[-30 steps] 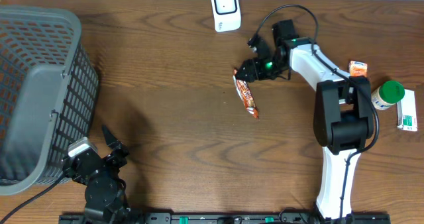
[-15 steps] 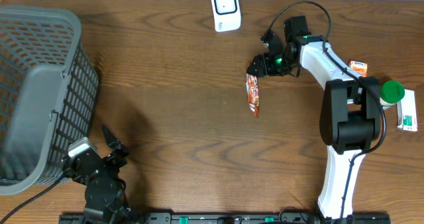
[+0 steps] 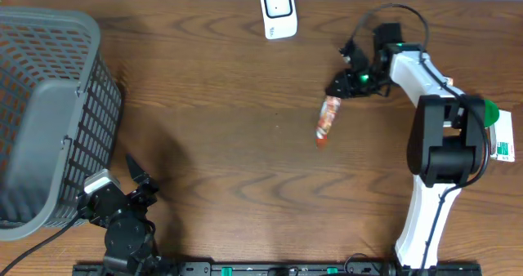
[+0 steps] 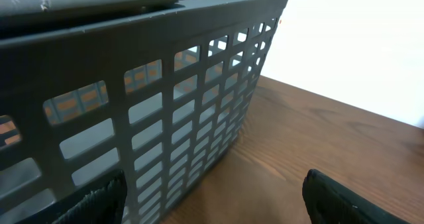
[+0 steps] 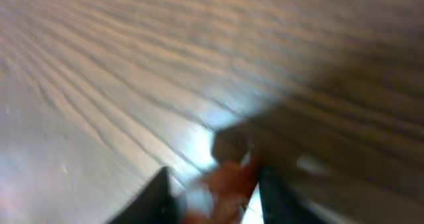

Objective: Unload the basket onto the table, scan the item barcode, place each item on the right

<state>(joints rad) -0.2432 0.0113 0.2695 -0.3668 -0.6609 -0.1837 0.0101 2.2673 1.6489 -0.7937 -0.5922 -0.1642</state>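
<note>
Bare counter (image 3: 212,104) spreads below the scanner (image 3: 278,11). Lower right of the scanner, the right claw (image 3: 337,86) pinches the snack packet's (image 3: 326,118) top end. The left claw (image 4: 215,196) gapes wide, empty.

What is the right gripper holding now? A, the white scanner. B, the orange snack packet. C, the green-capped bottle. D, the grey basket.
B: the orange snack packet has one end in the right gripper, and the wrist view shows orange between its fingers.

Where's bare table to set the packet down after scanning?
Widest bare patch: middle of the table, between basket, scanner and snack packet. Also front strip between left arm and right arm. Crowded: right edge, green-capped bottle and box beside the right arm.
</note>
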